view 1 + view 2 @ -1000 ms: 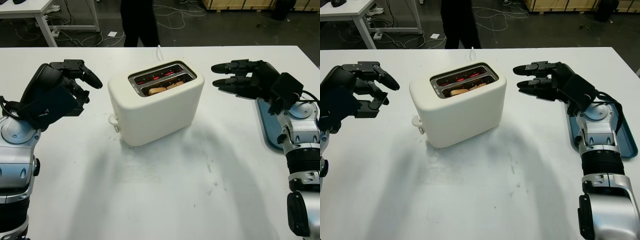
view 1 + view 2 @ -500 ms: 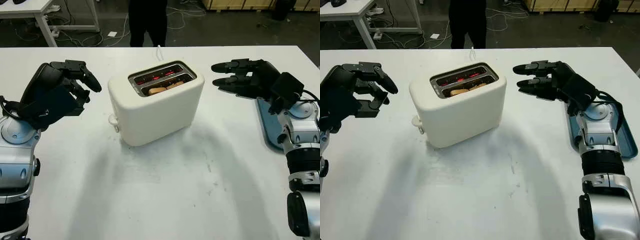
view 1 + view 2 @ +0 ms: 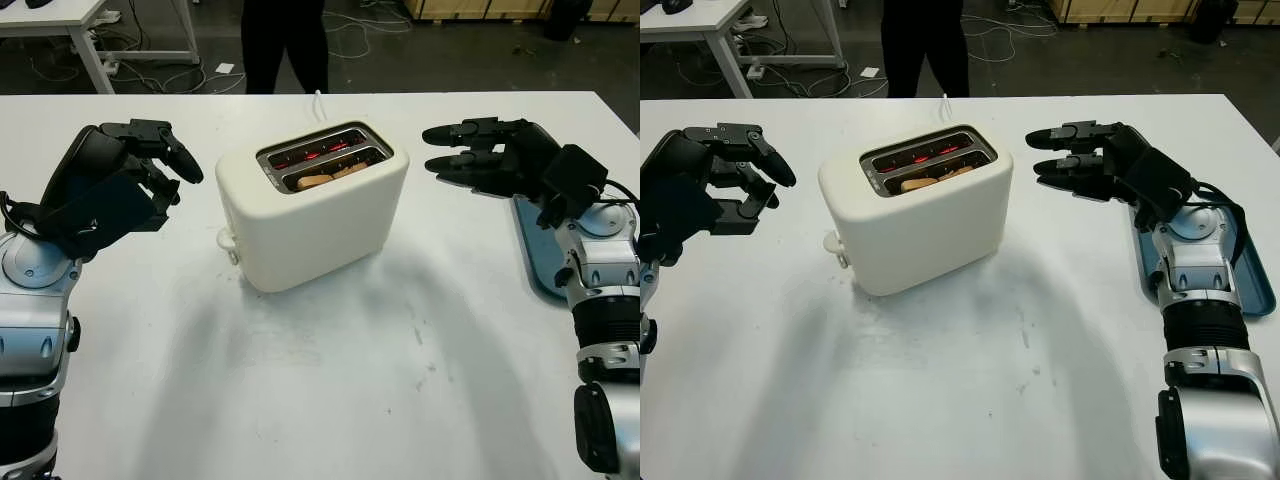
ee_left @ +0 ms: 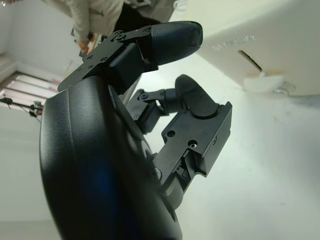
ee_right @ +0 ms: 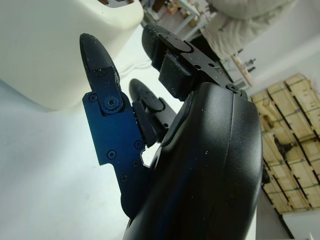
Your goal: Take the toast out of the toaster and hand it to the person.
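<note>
One cream-white, round-cornered plastic toaster [image 3: 312, 205] stands near the middle of the white table [image 3: 330, 390], turned at a slant. It has two slots on top: the far slot glows red inside, and the near slot holds one piece of golden-brown toast [image 3: 330, 177], sunk low with only its top edge showing. A small lever knob sticks out of the toaster's end toward the left side.

Two black three-fingered hands hang above the table, one on either side of the toaster, neither touching it. The left hand [image 3: 110, 185] holds nothing, with a bare gap of tabletop between it and the toaster's lever end. The right hand [image 3: 1105, 165] holds nothing either, its fingers [image 3: 1065, 133] pointing toward the toaster from the other side, again with a strip of table between.

One shallow blue tray [image 3: 1252, 285] lies at the table's right edge, partly under the right forearm; whether anything lies in it cannot be told. The near half of the table is bare white surface.

One person in dark trousers [image 3: 285, 45] stands beyond the far edge.
</note>
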`<control>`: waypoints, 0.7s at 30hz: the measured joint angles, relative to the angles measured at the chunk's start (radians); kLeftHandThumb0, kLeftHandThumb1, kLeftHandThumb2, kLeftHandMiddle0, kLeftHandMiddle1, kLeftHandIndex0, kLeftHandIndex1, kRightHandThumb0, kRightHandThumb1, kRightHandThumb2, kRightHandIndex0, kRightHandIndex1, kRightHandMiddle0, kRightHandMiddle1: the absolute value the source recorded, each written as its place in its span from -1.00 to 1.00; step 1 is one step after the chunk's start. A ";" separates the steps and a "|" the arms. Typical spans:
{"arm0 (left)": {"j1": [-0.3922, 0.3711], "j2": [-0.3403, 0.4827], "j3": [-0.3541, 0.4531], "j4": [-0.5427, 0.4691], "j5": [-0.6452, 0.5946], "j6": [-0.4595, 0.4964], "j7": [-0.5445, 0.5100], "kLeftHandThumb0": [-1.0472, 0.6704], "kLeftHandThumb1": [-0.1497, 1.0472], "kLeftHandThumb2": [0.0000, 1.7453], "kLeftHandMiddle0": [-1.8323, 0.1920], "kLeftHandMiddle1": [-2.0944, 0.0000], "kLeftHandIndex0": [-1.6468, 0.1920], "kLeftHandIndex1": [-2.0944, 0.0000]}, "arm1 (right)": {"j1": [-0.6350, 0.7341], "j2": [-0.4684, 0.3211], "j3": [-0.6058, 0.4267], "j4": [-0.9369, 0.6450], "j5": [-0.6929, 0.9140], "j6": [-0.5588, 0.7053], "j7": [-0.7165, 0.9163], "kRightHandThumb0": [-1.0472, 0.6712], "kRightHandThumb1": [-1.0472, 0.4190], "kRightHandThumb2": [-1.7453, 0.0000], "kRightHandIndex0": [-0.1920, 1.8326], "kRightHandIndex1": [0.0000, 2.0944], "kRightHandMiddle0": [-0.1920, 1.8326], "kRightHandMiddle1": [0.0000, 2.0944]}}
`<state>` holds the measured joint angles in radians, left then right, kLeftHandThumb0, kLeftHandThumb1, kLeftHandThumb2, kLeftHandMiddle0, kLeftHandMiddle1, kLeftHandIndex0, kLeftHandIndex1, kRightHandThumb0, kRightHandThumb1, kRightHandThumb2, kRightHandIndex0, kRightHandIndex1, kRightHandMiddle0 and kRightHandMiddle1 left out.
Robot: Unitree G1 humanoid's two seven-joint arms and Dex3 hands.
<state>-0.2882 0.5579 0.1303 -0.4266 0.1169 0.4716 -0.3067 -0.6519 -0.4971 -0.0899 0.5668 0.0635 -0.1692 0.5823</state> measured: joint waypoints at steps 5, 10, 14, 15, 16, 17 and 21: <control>0.000 0.005 -0.003 -0.007 0.019 0.025 -0.001 0.43 0.28 0.09 0.02 -0.16 -0.05 -0.13 | 0.000 0.000 0.000 0.000 0.000 0.000 0.000 -0.37 -0.68 1.00 0.05 -1.00 -0.03 -1.00; 0.000 0.005 -0.003 -0.007 0.019 0.025 -0.001 0.42 0.29 0.07 0.01 -0.14 -0.04 -0.10 | 0.000 0.001 0.000 0.000 0.000 0.000 0.000 -0.38 -0.68 1.00 0.05 -1.00 -0.03 -1.00; 0.000 0.003 -0.002 -0.005 0.017 0.024 -0.001 0.43 0.29 0.08 0.01 -0.15 -0.02 -0.09 | 0.001 0.001 0.000 -0.002 0.000 0.000 -0.002 -0.36 -0.68 1.00 0.05 -1.00 -0.03 -1.00; 0.000 0.003 -0.002 -0.005 0.017 0.024 -0.001 0.43 0.29 0.08 0.02 -0.15 -0.01 -0.09 | 0.001 0.001 0.000 -0.002 0.000 0.000 -0.002 -0.37 -0.68 1.00 0.05 -1.00 -0.03 -1.00; 0.000 0.002 -0.002 -0.005 0.017 0.024 -0.001 0.43 0.29 0.07 0.02 -0.15 -0.01 -0.08 | 0.001 0.001 0.000 -0.002 0.000 0.000 -0.003 -0.38 -0.68 1.00 0.06 -0.99 -0.02 -1.00; 0.000 0.003 -0.002 -0.005 0.017 0.024 -0.001 0.43 0.29 0.07 0.01 -0.15 -0.01 -0.08 | 0.002 0.001 0.000 -0.002 -0.001 0.000 -0.005 -0.38 -0.68 1.00 0.06 -0.99 -0.02 -1.00; 0.000 0.003 -0.002 -0.005 0.018 0.024 -0.001 0.43 0.30 0.07 0.01 -0.14 -0.02 -0.07 | 0.004 0.001 0.001 -0.004 -0.003 0.000 -0.012 -0.36 -0.68 1.00 0.05 -1.00 -0.04 -1.00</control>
<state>-0.2886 0.5604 0.1281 -0.4316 0.1350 0.4954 -0.3074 -0.6480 -0.4966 -0.0886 0.5629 0.0608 -0.1694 0.5703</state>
